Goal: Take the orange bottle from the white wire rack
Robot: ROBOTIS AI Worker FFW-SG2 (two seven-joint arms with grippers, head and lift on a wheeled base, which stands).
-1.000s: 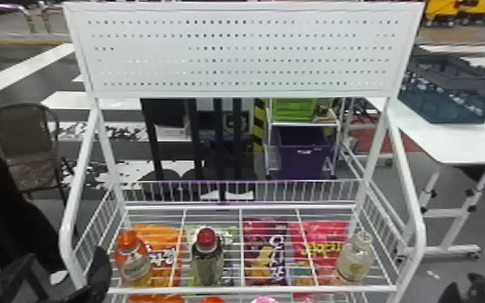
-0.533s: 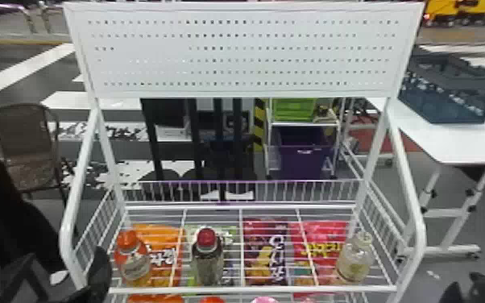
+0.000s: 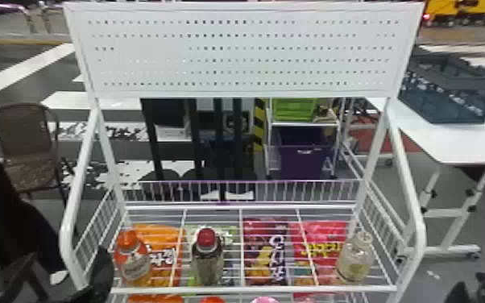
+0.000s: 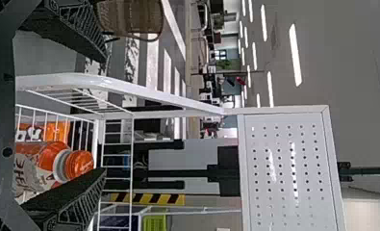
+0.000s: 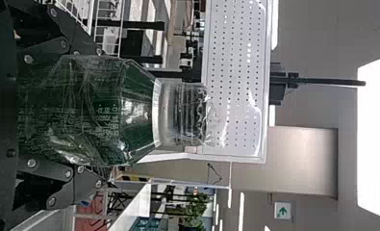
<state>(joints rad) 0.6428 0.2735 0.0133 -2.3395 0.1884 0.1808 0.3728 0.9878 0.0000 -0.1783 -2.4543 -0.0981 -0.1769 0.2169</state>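
Note:
The orange bottle (image 3: 133,260) stands upright near the left end of the white wire rack (image 3: 253,289), in front of an orange snack bag. My left gripper (image 3: 67,264) is open at the rack's left front corner, left of the bottle, with nothing held. In the left wrist view, the orange bottle (image 4: 45,163) lies partly behind one finger of my left gripper (image 4: 105,114). At the bottom right, outside the rack, is my right gripper (image 3: 481,287). The right wrist view has my right gripper (image 5: 98,113) shut on a clear bottle (image 5: 130,113) with a dark green label.
A red-capped bottle (image 3: 207,258) and a clear bottle (image 3: 356,258) share the shelf with several snack bags. The rack's side post (image 3: 67,237) and side wires stand by the left gripper. A white table with a dark crate (image 3: 451,88) is at the right.

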